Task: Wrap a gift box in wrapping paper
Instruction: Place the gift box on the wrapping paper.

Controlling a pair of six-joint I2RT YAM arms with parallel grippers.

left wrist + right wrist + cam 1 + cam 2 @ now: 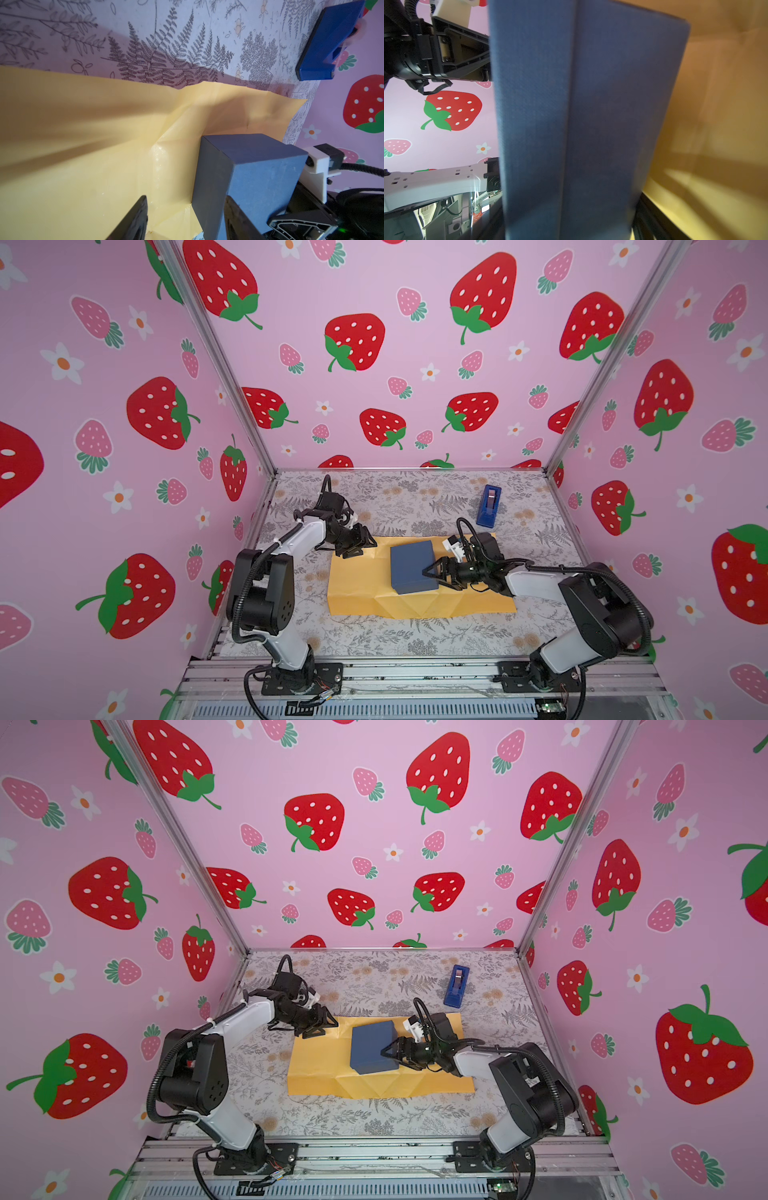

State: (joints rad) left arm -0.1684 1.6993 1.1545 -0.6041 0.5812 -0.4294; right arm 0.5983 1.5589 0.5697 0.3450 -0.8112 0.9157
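On paper (357,593), box (409,566), tape dispenser (489,506) beyond

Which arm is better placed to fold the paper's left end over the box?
Left. The left hand is open and empty over that end of the wrapping paper, while the right hand straddles the gift box's right side.

Fern-print table (415,639) with wrapping paper (357,589) and tape dispenser (489,506)

Navy gift box (409,564) upright on creased pale-yellow wrapping paper (357,589).
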